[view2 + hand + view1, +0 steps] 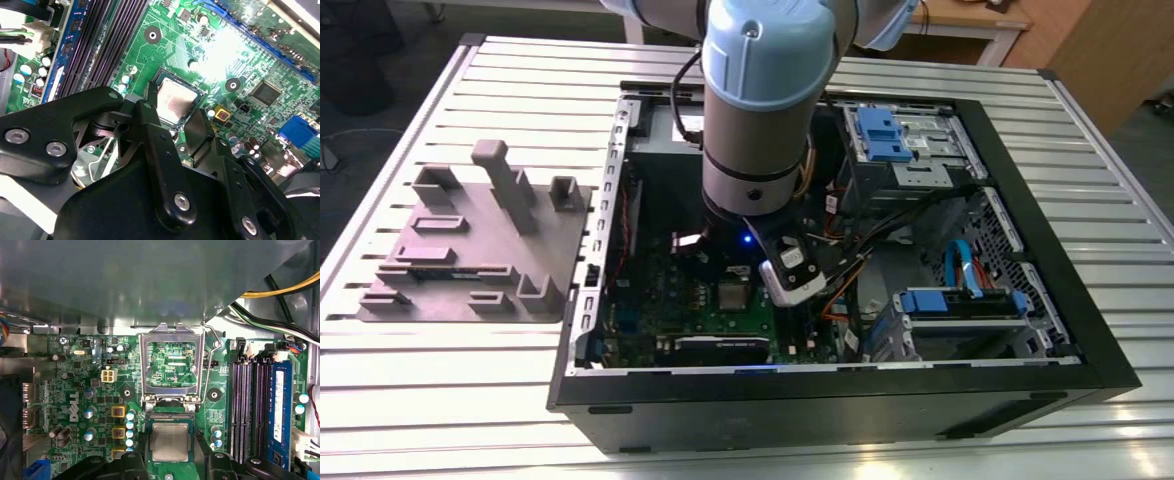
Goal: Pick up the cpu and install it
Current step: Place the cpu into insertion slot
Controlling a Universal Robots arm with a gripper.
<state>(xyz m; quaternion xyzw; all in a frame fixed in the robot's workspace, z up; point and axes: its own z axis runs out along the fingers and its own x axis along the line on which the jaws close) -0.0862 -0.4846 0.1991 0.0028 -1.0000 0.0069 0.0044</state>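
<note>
The cpu (170,441) is a small square chip with a silver-grey top, and it lies flat in the socket on the green motherboard (75,400). It also shows as the cpu (177,102) in the second wrist view and as a small grey square, the cpu (734,295), in the exterior view. My gripper (170,452) hangs just over it, open. One black finger (150,120) and the other finger (199,131) stand on opposite sides of the chip, with a narrow gap showing at each side. The socket's metal load frame (172,365) is swung up and open.
The motherboard sits deep in an open black computer case (854,400) on a slatted metal table. Memory slots (247,410), a blue memory stick (279,410), cables (280,290) and blue drive bays (894,135) crowd the socket. A grey fixture tray (467,250) lies at the exterior view's left.
</note>
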